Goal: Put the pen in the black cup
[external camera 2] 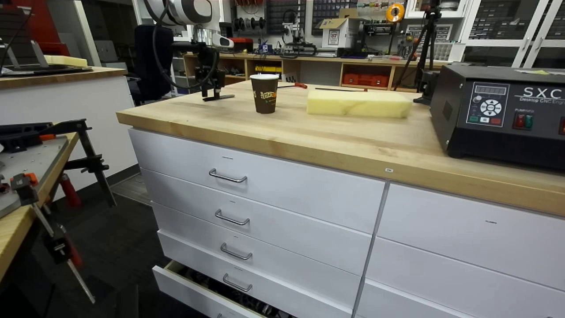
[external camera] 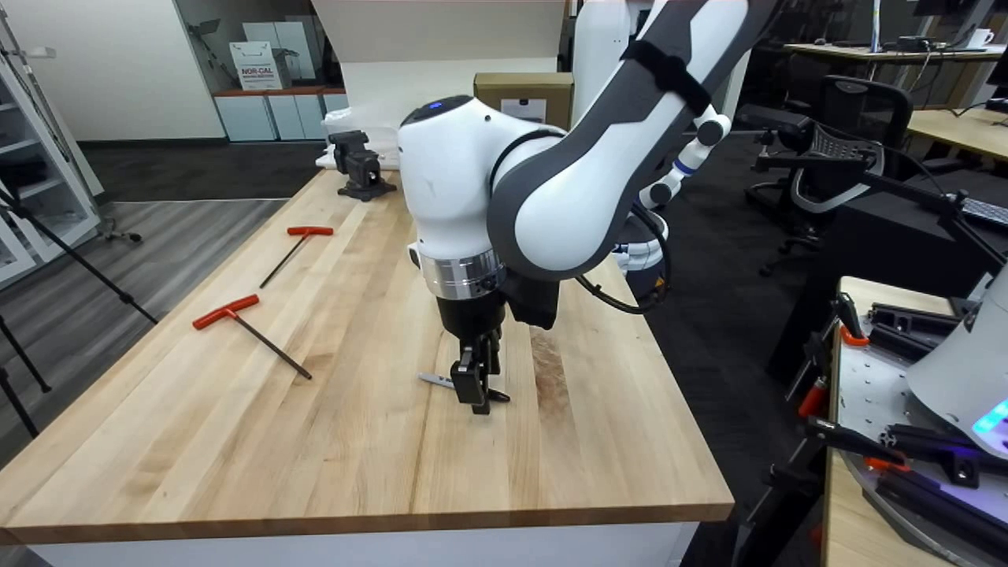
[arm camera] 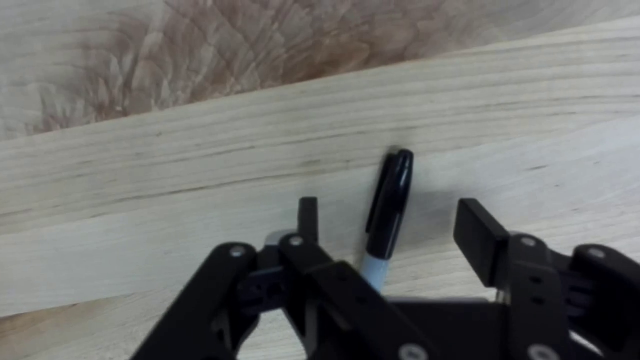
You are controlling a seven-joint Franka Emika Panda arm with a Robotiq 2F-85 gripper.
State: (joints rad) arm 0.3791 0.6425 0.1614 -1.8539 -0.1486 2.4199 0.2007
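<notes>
Straddling the pen [arm camera: 387, 227] in the wrist view, the gripper [arm camera: 391, 230] stands with its fingers spread wide: at left one dark fingertip [arm camera: 308, 220], then a strip of wood, then the pen's black cap running down into a grey barrel, then wood again and the opposite fingertip. The pen lies between them, apart from both.

An exterior view makes that gap hard to read but lays out more of the worktop [external camera: 354, 465]. From the left come the near T-tool [external camera: 231, 313] and the far T-tool [external camera: 305, 233], both red-handled, then a black vise-like fixture [external camera: 362, 167] toward the far end. Farther right, the pen rests flat on the wood, its barrel and cap showing on either side of the gripper, below the white arm [external camera: 465, 181].

Only in an exterior view does the black cup [external camera 2: 265, 98] appear. A pulled-out drawer [external camera 2: 190, 293] sits low at left there; above it come the arm, then the cup, upright and pale-rimmed, then a pale yellow block [external camera 2: 358, 105], and at far right a black machine [external camera 2: 499, 115] lettered SXC.
</notes>
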